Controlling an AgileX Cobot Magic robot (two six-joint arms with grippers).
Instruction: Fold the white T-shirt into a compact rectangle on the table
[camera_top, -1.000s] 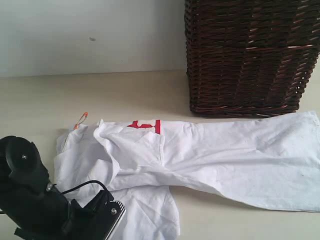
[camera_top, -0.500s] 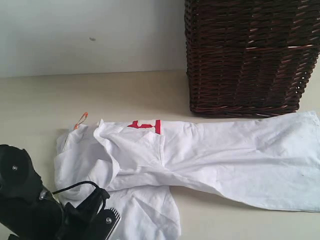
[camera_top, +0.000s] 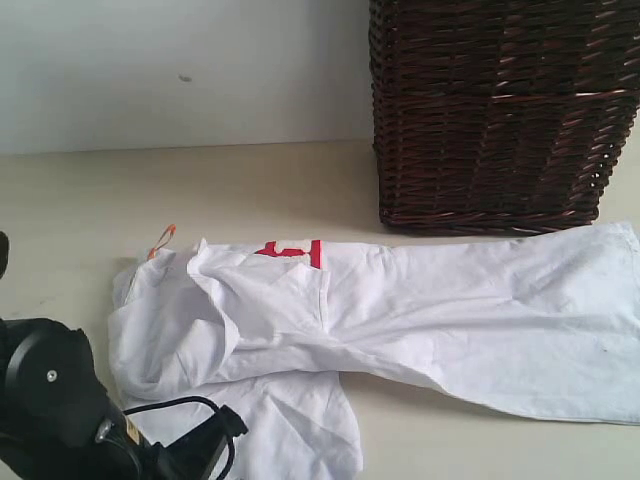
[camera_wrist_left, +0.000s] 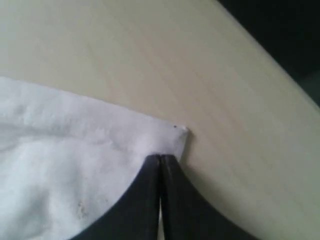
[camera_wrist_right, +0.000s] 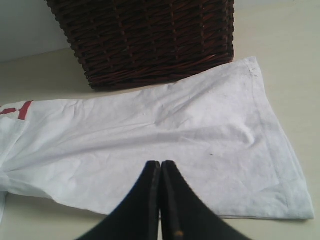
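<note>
The white T-shirt (camera_top: 450, 310) lies crumpled and stretched across the table (camera_top: 250, 190), with a bit of red lettering (camera_top: 290, 250) at its far edge. In the left wrist view my left gripper (camera_wrist_left: 160, 157) is shut, its tips pinching the cloth just behind a corner of the shirt (camera_wrist_left: 75, 165). Only the left arm's black body (camera_top: 60, 420) shows in the exterior view, at the bottom left beside the shirt's lower flap. My right gripper (camera_wrist_right: 161, 163) is shut and empty, above the smooth part of the shirt (camera_wrist_right: 175, 125). It is outside the exterior view.
A tall dark wicker basket (camera_top: 500, 110) stands just behind the shirt's right half, nearly touching its far edge (camera_wrist_right: 145, 40). A small orange tag (camera_top: 162, 240) pokes out at the shirt's left end. Bare table (camera_wrist_left: 200, 65) lies beyond the held corner.
In the exterior view the left arm has sunk lower and slightly to the right. The shirt lies as before.
</note>
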